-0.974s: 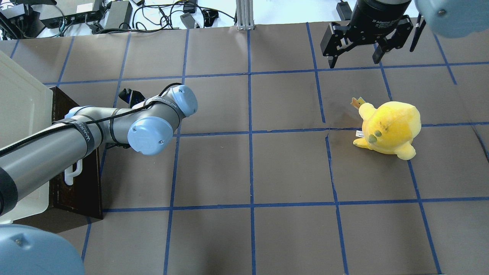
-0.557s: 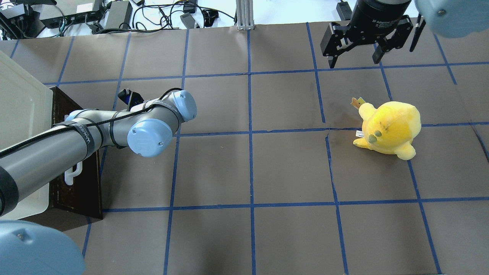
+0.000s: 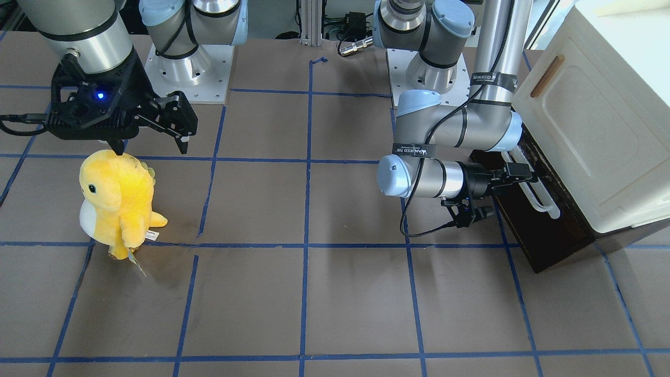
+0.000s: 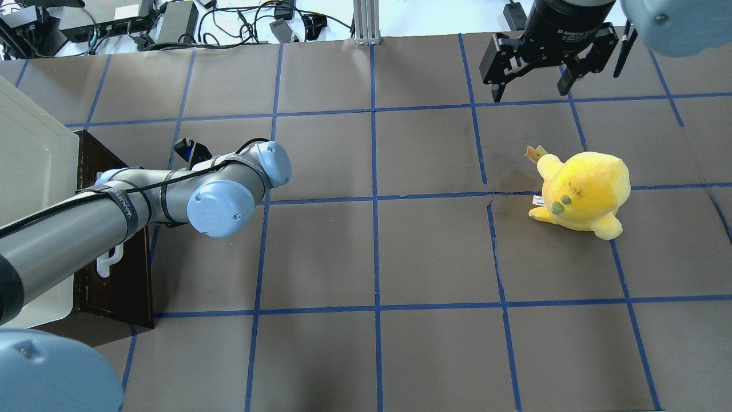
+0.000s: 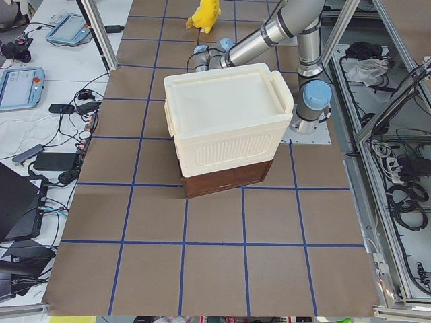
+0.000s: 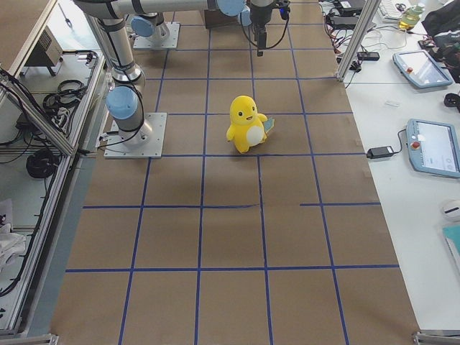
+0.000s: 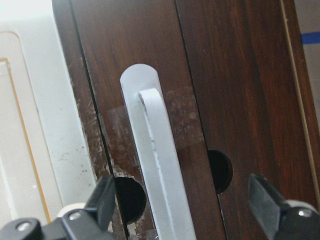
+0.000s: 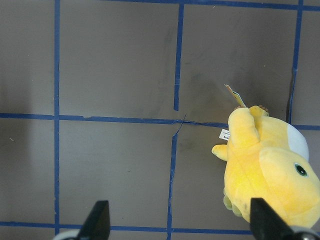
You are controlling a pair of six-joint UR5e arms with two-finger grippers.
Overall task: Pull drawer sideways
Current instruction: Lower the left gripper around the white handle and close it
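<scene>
The drawer (image 3: 547, 230) is the dark brown front under the cream-white cabinet (image 3: 591, 131); it also shows in the overhead view (image 4: 117, 280). Its long white bar handle (image 3: 536, 196) runs along the front. None of its pale inside shows. In the left wrist view the handle (image 7: 157, 170) passes between my left gripper's two fingers (image 7: 105, 200), which stand apart on either side of it without touching. My left gripper (image 3: 515, 175) is open at the drawer front. My right gripper (image 4: 529, 86) is open and empty, high above the far right of the table.
A yellow plush toy (image 4: 580, 191) stands on the right half of the table, just under my right gripper (image 3: 152, 144). The cabinet fills the table's left end (image 5: 222, 128). Cables and power bricks (image 4: 171, 23) lie beyond the far edge.
My left wrist has shifted a little toward the drawer front. The drawer, the right arm and the plush toy have not moved.
</scene>
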